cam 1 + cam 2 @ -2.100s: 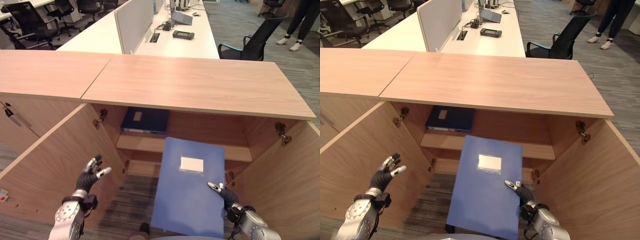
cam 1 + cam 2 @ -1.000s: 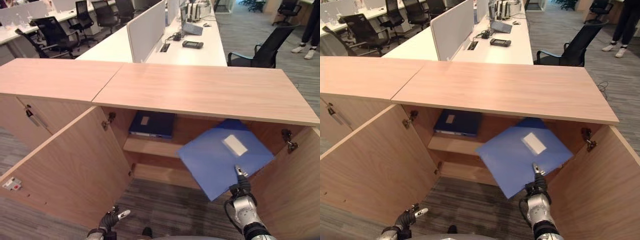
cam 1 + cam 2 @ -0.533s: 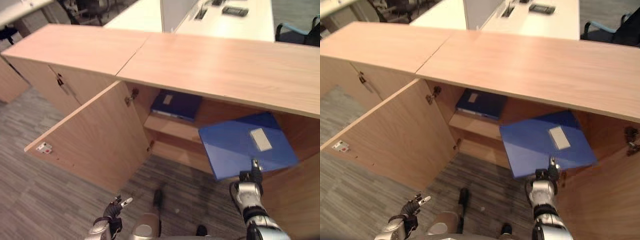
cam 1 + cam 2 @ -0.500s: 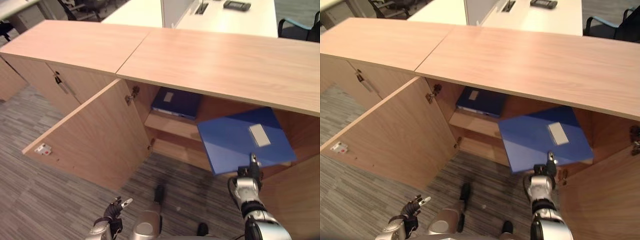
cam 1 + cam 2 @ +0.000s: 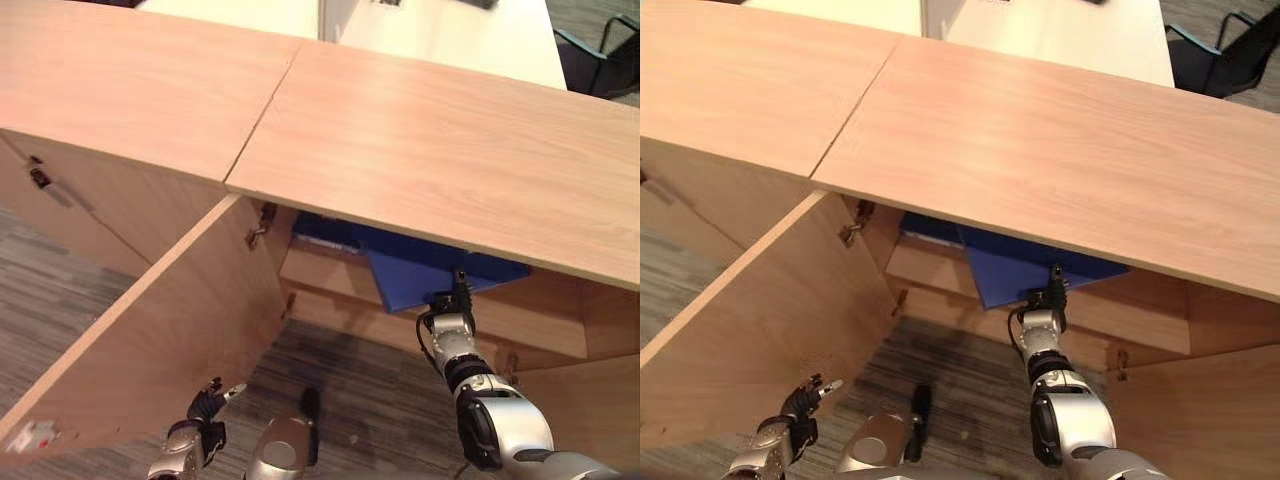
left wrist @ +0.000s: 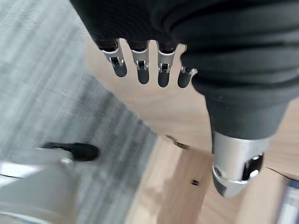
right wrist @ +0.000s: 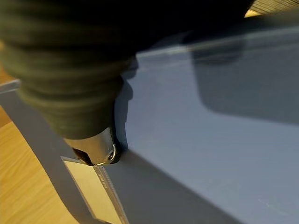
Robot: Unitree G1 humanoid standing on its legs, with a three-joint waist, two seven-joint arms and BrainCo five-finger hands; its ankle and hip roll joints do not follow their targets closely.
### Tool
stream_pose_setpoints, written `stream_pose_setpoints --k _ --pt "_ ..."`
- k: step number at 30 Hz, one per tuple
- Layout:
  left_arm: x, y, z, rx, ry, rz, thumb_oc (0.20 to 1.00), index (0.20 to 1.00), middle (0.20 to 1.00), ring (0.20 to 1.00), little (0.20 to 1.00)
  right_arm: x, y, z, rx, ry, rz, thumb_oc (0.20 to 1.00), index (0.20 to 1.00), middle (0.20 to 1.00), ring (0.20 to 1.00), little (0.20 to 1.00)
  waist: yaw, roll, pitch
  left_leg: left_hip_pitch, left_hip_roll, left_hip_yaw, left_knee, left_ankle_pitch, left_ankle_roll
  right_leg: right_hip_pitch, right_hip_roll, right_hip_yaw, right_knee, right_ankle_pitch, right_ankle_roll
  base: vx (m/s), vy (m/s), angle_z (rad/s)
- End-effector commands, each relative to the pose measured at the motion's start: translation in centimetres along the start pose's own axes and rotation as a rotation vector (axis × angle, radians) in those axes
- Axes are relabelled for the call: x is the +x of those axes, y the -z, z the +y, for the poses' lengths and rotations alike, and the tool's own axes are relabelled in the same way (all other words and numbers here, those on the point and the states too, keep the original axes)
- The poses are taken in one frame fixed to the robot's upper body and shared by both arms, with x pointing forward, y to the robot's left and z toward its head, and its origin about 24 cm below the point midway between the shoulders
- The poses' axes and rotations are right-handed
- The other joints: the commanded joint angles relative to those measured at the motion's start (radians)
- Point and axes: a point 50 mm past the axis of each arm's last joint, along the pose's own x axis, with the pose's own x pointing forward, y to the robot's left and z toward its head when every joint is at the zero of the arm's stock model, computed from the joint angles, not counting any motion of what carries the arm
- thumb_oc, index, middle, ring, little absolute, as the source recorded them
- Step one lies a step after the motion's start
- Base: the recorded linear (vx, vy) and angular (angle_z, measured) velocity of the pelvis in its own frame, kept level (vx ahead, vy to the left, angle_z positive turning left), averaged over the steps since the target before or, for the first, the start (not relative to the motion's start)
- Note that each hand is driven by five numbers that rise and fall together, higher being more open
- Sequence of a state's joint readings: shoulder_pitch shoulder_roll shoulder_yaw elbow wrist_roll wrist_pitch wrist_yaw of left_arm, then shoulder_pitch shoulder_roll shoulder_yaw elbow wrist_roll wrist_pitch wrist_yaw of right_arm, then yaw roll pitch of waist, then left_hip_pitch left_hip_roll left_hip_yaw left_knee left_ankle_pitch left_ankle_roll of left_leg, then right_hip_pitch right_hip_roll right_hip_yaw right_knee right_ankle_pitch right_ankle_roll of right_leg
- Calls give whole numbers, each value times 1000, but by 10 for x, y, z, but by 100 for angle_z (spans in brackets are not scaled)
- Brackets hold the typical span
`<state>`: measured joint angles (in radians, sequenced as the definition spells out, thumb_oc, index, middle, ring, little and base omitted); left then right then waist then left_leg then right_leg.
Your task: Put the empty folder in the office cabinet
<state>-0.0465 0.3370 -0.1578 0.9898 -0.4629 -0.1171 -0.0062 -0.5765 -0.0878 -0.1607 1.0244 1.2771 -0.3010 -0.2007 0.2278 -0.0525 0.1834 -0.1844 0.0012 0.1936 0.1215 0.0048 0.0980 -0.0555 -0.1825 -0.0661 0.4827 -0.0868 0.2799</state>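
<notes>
- The flat blue plastic folder was held in the right hand, partly under the light wooden top of the office cabinet, over the upper shelf inside, with its near part showing past the top's front edge.
- The right hand held the folder near the middle of its near edge; in the right wrist view its thumb pressed on the folder's blue face, pinching the edge.
- Judged from its thin, flat shape, the folder was light and fairly stiff, likely to flex at the far end and to slide easily on the wood, and its smooth cover could slip from a pinch.
- The near edge, close to its middle, looked the sensible place to hold or push.
- A darker blue binder lay on the shelf just beside it.
- The left hand hung low by the open wooden cabinet door, fingers relaxed, holding nothing.
</notes>
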Motion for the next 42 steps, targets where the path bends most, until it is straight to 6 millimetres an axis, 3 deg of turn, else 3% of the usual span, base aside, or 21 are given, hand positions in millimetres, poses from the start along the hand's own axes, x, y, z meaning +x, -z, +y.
stream_pose_setpoints --k 1,2,3,4,6,12,17,19,22,23,24,27,30,31,33,34,35,36,38,41,42 --pt "-4 2 12 -17 -52 -20 1000 1000 1000 1000 1000 2 -24 34 35 -137 -92 200 200 200 200 200 -1 73 0 -6 86 -94 -129 71 -112 3 40 -98 -30 110 -18 285 21 -35" --pt "-5 4 17 -26 -67 -16 1000 1000 1000 1000 1000 1 -22 25 40 -112 -93 200 200 200 200 200 -1 72 1 28 93 -80 -136 51 -120 9 -21 -157 -137 75 -38 237 -23 -52" --pt "-5 4 17 -25 -67 -14 1000 1000 1000 1000 1000 1 -22 24 40 -111 -92 200 200 200 200 200 -3 71 2 33 92 -81 -138 49 -122 19 -21 -161 -144 73 -39 208 -91 -63" --pt "-7 10 20 -23 -75 4 1000 1000 1000 1000 1000 1 -22 17 38 -92 -95 200 200 200 200 200 3 76 -1 56 108 -71 -143 35 -133 21 -64 -209 -211 57 -55 120 -94 -17" --pt "-9 17 22 -9 -80 26 1000 1000 1000 1000 1000 1 -24 11 44 -74 -101 200 200 200 200 200 0 80 1 81 118 -69 -148 19 -149 9 -116 -239 -313 82 -64 164 -136 -4" --pt "-12 31 18 34 -61 76 1000 1000 1000 1000 1000 4 -51 -9 61 -30 -173 200 200 200 200 200 -59 74 -17 135 103 -98 -134 -30 -189 7 -208 -70 -475 278 -18 194 -163 18" --pt "-14 37 19 54 -54 98 1000 1000 1000 1000 1000 4 -61 -21 51 -7 -194 200 200 200 200 200 -67 77 -39 155 112 -107 -131 -40 -210 17 -218 -40 -507 285 -18 118 -157 8" --pt "-19 50 20 49 -63 137 1000 1000 1000 1000 1000 4 -61 -35 14 21 -185 200 200 200 200 200 -59 85 -65 184 131 -101 -143 -36 -236 53 -205 -82 -540 270 -18 149 -255 -21" --pt "-22 58 21 31 -71 165 1000 1000 1000 1000 1000 1 -61 -44 11 32 -183 200 200 200 200 200 -76 109 -78 204 183 -113 -159 -9 -268 84 -161 -90 -550 186 -18 101 -204 -9" --pt "-23 58 21 31 -71 166 1000 1000 1000 1000 1000 1 -61 -44 10 32 -183 200 200 200 200 200 -77 110 -78 206 184 -114 -160 -8 -269 85 -159 -91 -549 185 -18 79 -254 8" --pt "-25 64 18 22 -63 187 1000 1000 1000 1000 1000 0 -60 -48 -7 27 -176 200 200 200 200 200 -90 126 -83 215 221 -123 -163 10 -286 99 -124 -92 -552 141 -35 64 -252 17" --pt "-25 67 14 16 -52 199 1000 1000 1000 1000 1000 -1 -62 -44 -36 -4 -186 200 200 200 200 200 -106 151 -79 218 280 -133 -133 41 -319 130 -61 -101 -562 87 -70 44 -305 9" --pt "-25 67 11 2 -47 200 1000 1000 1000 1000 1000 0 -68 -43 -43 -11 -199 200 200 200 200 200 -111 164 -68 198 305 -146 -72 63 -331 159 -34 -119 -570 60 -93 4 -186 -1" --pt "-24 67 6 -12 -37 202 1000 1000 1000 1000 1000 -1 -73 -45 -48 -12 -215 200 200 200 200 200 -113 163 -54 176 322 -135 -7 115 -334 186 -25 -139 -570 41 -112 -12 -180 3" --pt "-24 68 4 -16 -33 204 1000 1000 1000 1000 1000 -1 -77 -46 -44 -13 -222 200 200 200 200 200 -124 163 -44 157 333 -123 35 132 -332 203 -23 -157 -570 33 -123 -2 -155 28" --pt "-26 71 3 -9 -19 212 1000 1000 1000 1000 1000 -1 -82 -47 -49 -10 -226 200 200 200 200 200 -129 160 -43 146 339 -77 56 131 -323 222 -20 -175 -570 17 -132 16 -78 50" --pt "-26 72 2 -8 -19 213 1000 1000 1000 1000 1000 -1 -82 -47 -50 -10 -226 200 200 200 200 200 -129 161 -42 146 338 -77 58 129 -323 224 -21 -175 -570 16 -131 85 -110 50" --pt "-26 73 -2 -2 2 222 1000 1000 1000 1000 1000 -1 -89 -46 -78 -16 -240 200 200 200 200 200 -120 167 -39 115 282 -82 25 90 -309 234 -19 -191 -570 7 -131 71 -28 31" --pt "-26 73 -6 1 13 223 1000 1000 1000 1000 1000 -1 -91 -47 -83 -16 -240 200 200 200 200 200 -116 167 -41 97 247 -100 -2 87 -301 233 -19 -197 -570 5 -129 106 2 23" --pt "-23 69 -12 -9 26 208 1000 1000 1000 1000 1000 1 -88 -42 -94 -27 -228 200 200 200 200 200 -84 164 -36 16 181 -152 -111 121 -295 244 -4 -193 -570 -15 -127 196 42 5" --pt "-22 68 -12 -4 24 205 1000 1000 1000 1000 1000 2 -84 -40 -87 -24 -214 200 200 200 200 200 -65 154 -28 -38 172 -140 -128 137 -297 262 0 -187 -570 -32 -126 289 109 18"
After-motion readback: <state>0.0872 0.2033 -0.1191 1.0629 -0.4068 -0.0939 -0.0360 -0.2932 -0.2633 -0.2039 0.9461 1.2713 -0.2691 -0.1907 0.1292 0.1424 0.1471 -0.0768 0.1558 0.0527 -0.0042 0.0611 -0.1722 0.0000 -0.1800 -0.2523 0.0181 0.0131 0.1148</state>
